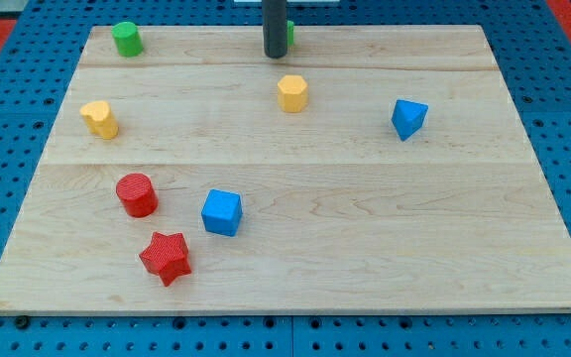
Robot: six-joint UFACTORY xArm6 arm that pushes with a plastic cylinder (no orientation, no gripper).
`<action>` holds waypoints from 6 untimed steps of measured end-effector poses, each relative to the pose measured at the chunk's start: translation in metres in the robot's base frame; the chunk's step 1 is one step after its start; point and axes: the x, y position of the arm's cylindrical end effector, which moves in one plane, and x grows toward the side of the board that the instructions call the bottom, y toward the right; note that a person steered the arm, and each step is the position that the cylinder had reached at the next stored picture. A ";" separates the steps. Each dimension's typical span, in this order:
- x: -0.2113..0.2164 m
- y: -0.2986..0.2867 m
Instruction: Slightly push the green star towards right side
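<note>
My tip (276, 56) rests on the wooden board (365, 248) at the view's top centre. The dark rod stands upright above it. The green star (290, 34) is mostly hidden behind the rod. Only a green sliver shows at the rod's right edge, so its shape cannot be made out. The tip sits at the star's left side, touching it or very close.
A green cylinder (127, 39) is at the top left. A yellow hexagonal block (292, 93) lies just below the tip. Another yellow block (99, 119) is at the left and a blue block (408, 118) at the right. A red cylinder (137, 194), blue cube (221, 212) and red star (165, 258) sit at the lower left.
</note>
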 end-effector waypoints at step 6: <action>-0.069 -0.048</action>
